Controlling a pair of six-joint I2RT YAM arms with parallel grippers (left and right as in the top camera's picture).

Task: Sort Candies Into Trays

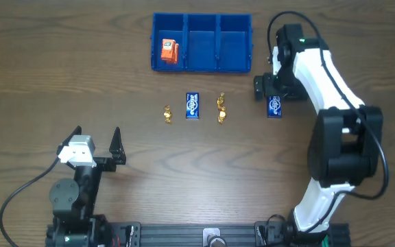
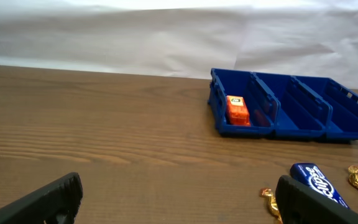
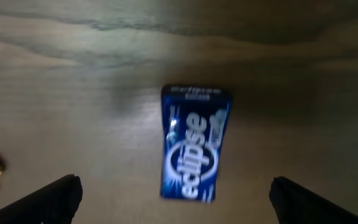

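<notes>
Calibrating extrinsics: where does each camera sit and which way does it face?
Top: fixed overhead, looking down on the table; shows left gripper at lower left, right gripper over a blue pack.
Left wrist: low, facing across the table to the tray and orange candy; its open gripper shows.
Right wrist: facing straight down at that blue pack; its open gripper shows.
Shared: top and left wrist both show tray and orange candy; top and right wrist, the blue pack.
</notes>
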